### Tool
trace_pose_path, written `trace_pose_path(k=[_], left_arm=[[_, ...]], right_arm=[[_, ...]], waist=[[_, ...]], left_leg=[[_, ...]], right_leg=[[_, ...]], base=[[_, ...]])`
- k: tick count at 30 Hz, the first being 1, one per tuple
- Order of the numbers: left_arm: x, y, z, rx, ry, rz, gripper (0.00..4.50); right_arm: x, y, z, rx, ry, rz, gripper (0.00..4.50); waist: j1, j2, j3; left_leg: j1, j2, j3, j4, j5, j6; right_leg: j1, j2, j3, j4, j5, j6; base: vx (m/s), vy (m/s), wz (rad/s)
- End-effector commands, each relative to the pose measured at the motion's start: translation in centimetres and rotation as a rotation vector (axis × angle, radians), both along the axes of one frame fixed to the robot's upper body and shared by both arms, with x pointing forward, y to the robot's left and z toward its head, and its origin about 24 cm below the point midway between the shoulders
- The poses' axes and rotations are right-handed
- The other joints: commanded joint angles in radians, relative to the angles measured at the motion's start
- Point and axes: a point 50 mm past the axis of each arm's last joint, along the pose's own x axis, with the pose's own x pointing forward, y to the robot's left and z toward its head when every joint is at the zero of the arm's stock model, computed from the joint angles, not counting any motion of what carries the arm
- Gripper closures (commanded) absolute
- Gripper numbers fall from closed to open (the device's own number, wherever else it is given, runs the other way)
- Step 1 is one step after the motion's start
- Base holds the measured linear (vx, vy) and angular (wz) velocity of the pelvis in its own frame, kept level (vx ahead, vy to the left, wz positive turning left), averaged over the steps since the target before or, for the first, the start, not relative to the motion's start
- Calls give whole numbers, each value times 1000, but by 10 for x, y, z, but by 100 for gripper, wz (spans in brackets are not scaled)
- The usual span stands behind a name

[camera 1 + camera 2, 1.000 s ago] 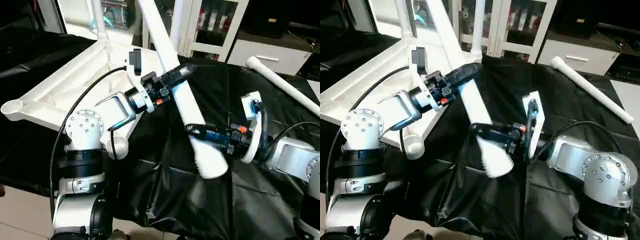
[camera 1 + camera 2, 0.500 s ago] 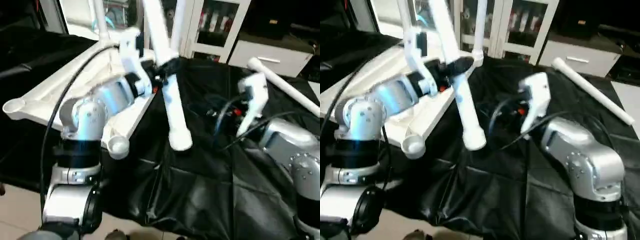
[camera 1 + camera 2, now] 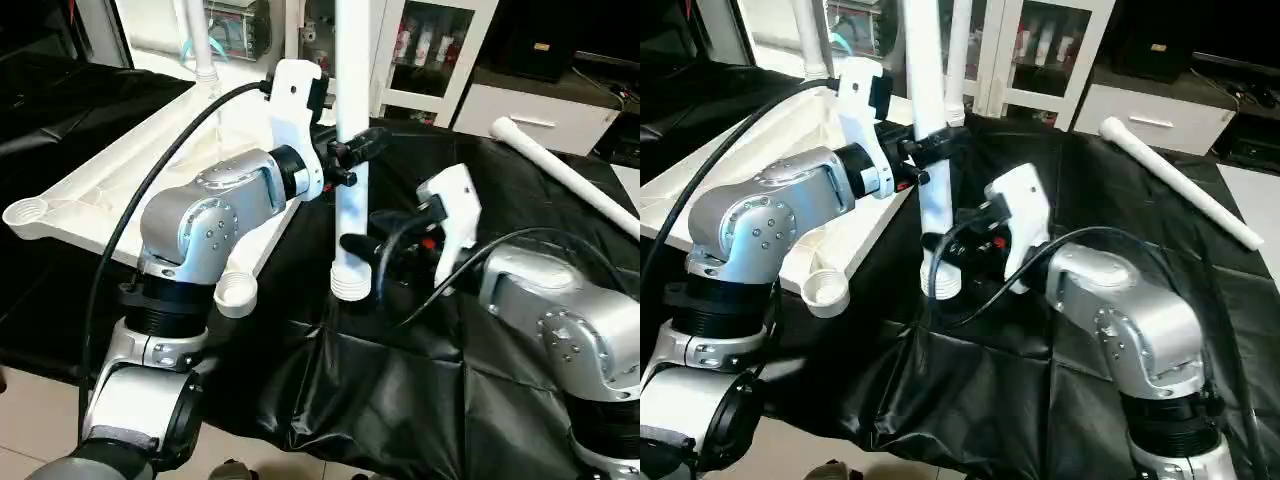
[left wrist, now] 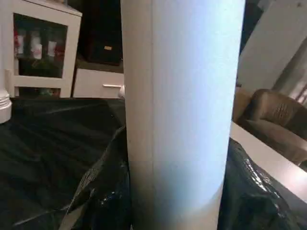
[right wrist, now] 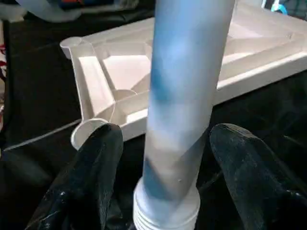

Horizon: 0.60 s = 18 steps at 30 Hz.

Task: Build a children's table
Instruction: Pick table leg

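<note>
The white tabletop [image 3: 120,170] lies upside down on the black cloth at the left, its near corner socket [image 3: 237,293] empty. My left gripper [image 3: 352,152] is shut on a white table leg [image 3: 350,90] and holds it upright. The leg's ribbed end [image 3: 346,286] hangs just right of that socket, close above the cloth. My right gripper [image 5: 167,132] stands open around the leg's lower part, with one black finger [image 5: 96,163] on each side and a gap between each finger and the tube.
Another leg [image 3: 560,165] lies on the cloth at the back right. Two more legs [image 3: 808,40] [image 3: 958,60] stand upright at the tabletop's far corners. White cabinets [image 3: 430,60] stand behind. The cloth's front edge drops to the floor [image 3: 30,420].
My left gripper has swung the leg from a slant to upright, bringing its ribbed end beside the near socket. My right gripper let go of the leg's lower part and now stands open around it.
</note>
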Motion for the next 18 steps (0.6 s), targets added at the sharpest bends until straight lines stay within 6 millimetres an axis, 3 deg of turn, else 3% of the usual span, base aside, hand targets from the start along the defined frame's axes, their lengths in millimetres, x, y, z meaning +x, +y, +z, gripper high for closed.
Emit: trace_pose_path(k=[1,18], left_arm=[[-1,-6,10,11,-54,-26,271],[-6,-15,10,19,-91,-114,271]], right_arm=[[3,0,-5,-34,16,-20,128],[11,14,-12,11,56,-52,128]], waist=[[1,-10,-88],[-5,-10,-87]], left_leg=[[7,13,7,-61,-70,-20],[6,12,7,-62,-77,-19]], right_leg=[[61,-48,24,-52,-139,-161],[62,-49,25,-51,-136,-167]], base=[[0,0,0],[0,0,0]])
